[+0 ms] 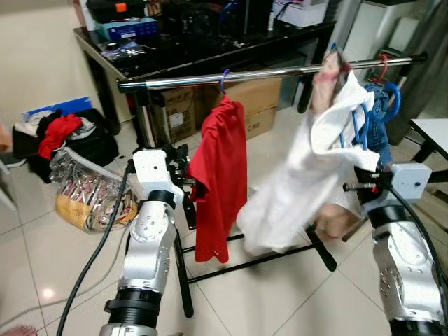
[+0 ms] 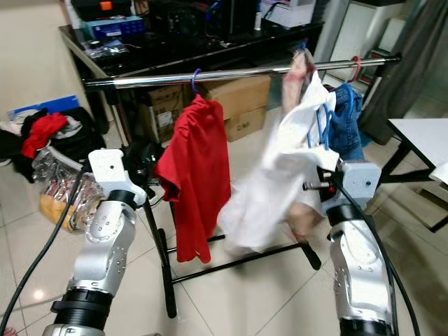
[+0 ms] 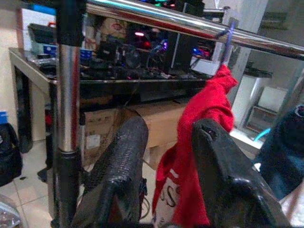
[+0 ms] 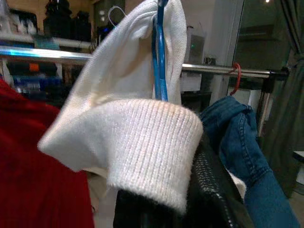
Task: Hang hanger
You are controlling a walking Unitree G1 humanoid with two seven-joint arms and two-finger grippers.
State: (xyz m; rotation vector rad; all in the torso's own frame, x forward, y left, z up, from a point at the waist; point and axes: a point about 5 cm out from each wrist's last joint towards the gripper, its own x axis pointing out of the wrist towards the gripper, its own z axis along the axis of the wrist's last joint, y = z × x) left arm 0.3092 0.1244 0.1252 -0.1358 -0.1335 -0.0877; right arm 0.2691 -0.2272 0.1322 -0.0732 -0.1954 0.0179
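Note:
A silver clothes rail [image 1: 280, 72] crosses in front of me. A red shirt [image 1: 220, 175] hangs from it on a purple hanger [image 1: 224, 77]. My right gripper [image 1: 360, 183] is shut on a blue hanger [image 4: 159, 57] that carries a white knitted garment [image 1: 308, 182]. The garment drapes over the fingers [image 4: 213, 190], and its blurred top reaches up to the rail. My left gripper [image 3: 164, 142] is open with nothing between its fingers. It is held low beside the rack's left post [image 3: 69, 95], to the left of the red shirt.
Blue jeans [image 1: 378, 119] hang on a red hanger [image 1: 381, 66] at the rail's right end. Behind the rack are a cluttered black desk [image 1: 210, 49] and cardboard boxes [image 1: 255, 105]. A clear bag [image 1: 87, 192] and a clothes pile [image 1: 59, 136] lie at left. A white table [image 1: 434, 129] stands at right.

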